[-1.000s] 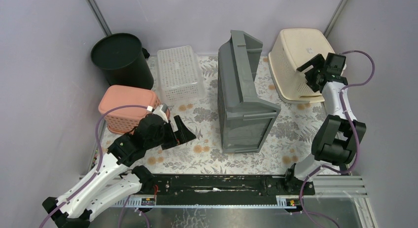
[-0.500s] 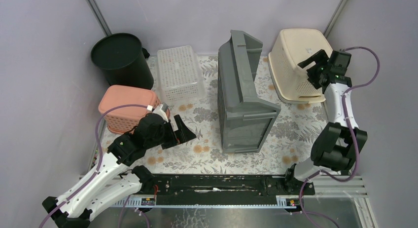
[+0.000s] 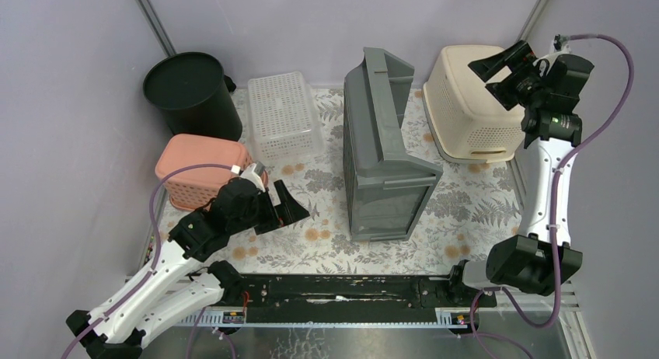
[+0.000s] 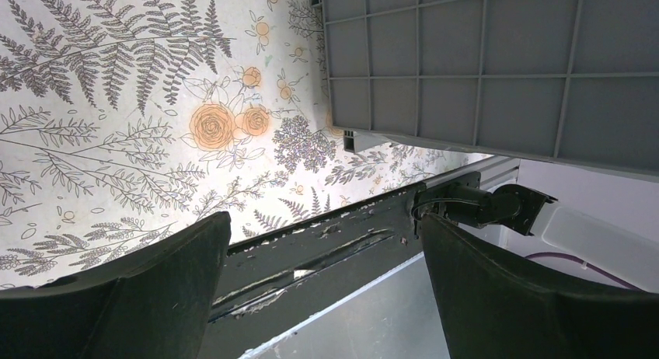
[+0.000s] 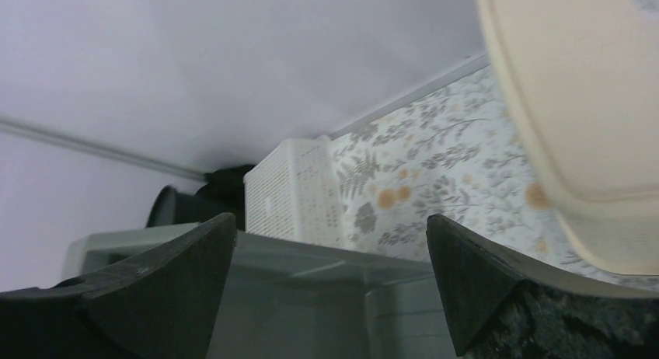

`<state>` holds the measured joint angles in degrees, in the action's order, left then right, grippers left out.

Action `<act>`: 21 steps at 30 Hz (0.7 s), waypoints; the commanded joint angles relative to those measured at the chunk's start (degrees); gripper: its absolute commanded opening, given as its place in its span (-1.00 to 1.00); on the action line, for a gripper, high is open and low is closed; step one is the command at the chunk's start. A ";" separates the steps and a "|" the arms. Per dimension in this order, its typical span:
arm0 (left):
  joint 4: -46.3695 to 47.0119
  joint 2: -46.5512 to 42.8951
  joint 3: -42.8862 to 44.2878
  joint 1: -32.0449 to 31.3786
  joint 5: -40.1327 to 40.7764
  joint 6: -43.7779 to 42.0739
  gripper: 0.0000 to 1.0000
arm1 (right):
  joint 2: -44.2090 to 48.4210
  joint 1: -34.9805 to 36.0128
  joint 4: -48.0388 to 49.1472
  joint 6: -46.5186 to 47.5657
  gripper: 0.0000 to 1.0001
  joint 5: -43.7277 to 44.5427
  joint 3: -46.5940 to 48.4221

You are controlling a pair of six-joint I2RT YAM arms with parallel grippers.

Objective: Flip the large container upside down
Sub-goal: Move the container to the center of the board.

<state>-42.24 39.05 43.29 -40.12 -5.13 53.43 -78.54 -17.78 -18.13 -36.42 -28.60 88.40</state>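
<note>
The large grey container stands tipped on its side in the middle of the floral mat, its opening facing right. Its ribbed base shows in the left wrist view, and its rim shows in the right wrist view. My left gripper is open and empty, well above the mat to the left of the container, apart from it. My right gripper is open and empty, raised high above the cream basket at the back right, pointing left toward the container's top.
A black bin stands at the back left, a white perforated basket beside it, and a pink basket at the left behind my left arm. The black base rail runs along the near edge. Walls close in on both sides.
My right arm has risen and stretched up, lifting its gripper from beside the cream basket's right side to above it. The left arm and the grey container have not moved.
</note>
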 commanded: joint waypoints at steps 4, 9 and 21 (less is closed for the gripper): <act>2.87 -1.64 -0.02 -0.01 -0.35 1.19 1.00 | -1.17 0.13 5.39 -8.67 0.99 -16.52 4.06; 3.34 -2.40 -0.90 -0.05 -0.70 1.00 1.00 | -0.25 0.17 12.32 -16.49 0.99 -19.80 2.48; 3.83 -2.03 0.55 -0.05 -0.60 -3.64 1.00 | 2.97 1.85 39.04 -37.23 0.99 -23.81 1.10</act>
<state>-41.87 36.99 42.57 -40.12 -5.21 52.82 -79.09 -17.61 7.99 -67.96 -49.12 85.45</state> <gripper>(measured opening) 0.998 0.993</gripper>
